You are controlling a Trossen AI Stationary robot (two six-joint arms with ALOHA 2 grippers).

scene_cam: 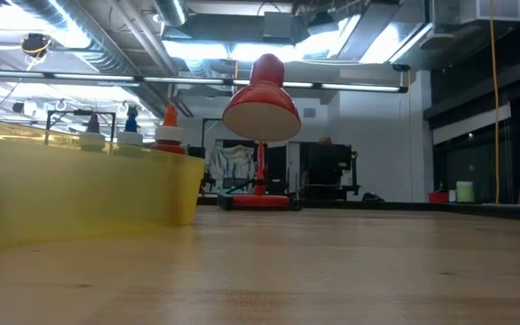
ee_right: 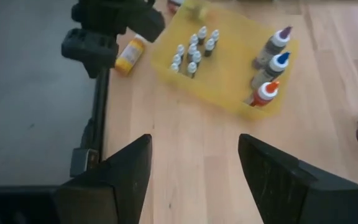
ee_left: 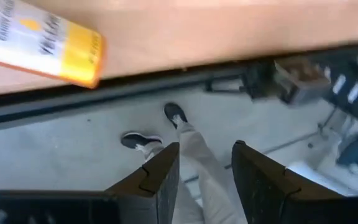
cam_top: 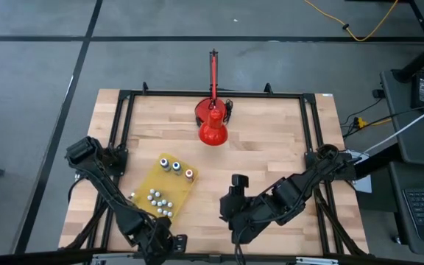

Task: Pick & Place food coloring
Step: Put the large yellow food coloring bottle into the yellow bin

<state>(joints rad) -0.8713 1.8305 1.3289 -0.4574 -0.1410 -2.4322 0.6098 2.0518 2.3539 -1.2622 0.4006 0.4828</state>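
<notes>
Plastic bottles (ee_right: 267, 68) in the yellow tray (ee_right: 238, 102) look light and slick; grip the body. Left claw (ee_left: 205, 165) and right claw (ee_right: 194, 158) gape empty.

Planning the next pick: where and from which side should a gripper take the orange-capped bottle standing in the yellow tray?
Probably from straight above, fingers closing on the orange-capped bottle around its neck and shoulder. It stands upright at the end of a row beside the blue-capped bottle, close to the yellow tray wall, so side approaches look crowded.
</notes>
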